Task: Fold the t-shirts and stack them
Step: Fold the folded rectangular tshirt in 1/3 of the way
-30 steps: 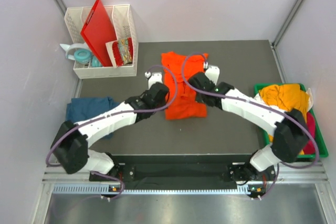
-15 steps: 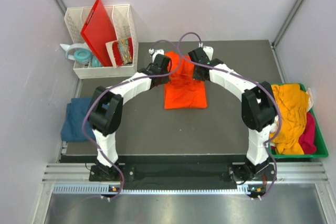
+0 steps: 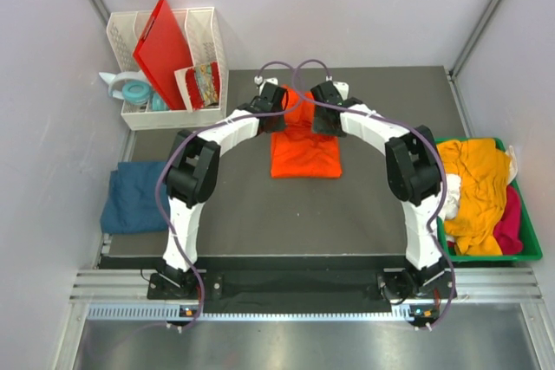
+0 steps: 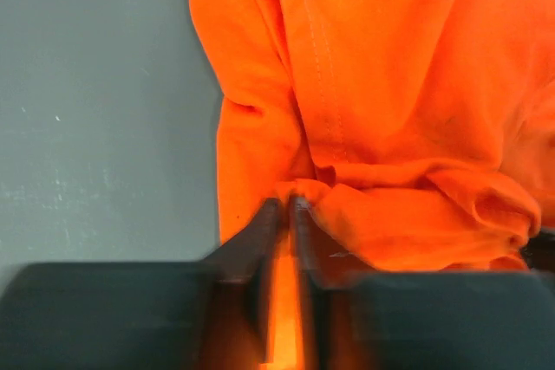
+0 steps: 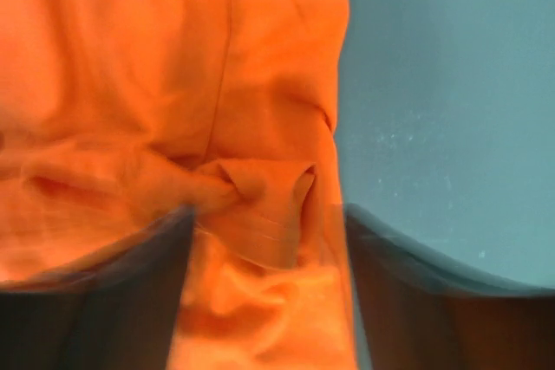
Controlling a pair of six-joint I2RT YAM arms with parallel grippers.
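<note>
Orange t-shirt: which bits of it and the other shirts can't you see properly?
- Top view: the far edge of the orange t-shirt is hidden under the left gripper and right gripper.
- Left wrist view: the fingers are blurred, so whether they pinch the cloth is unclear.
- Top view: the pink t-shirt lies mostly under the yellow t-shirt in the green bin.
</note>
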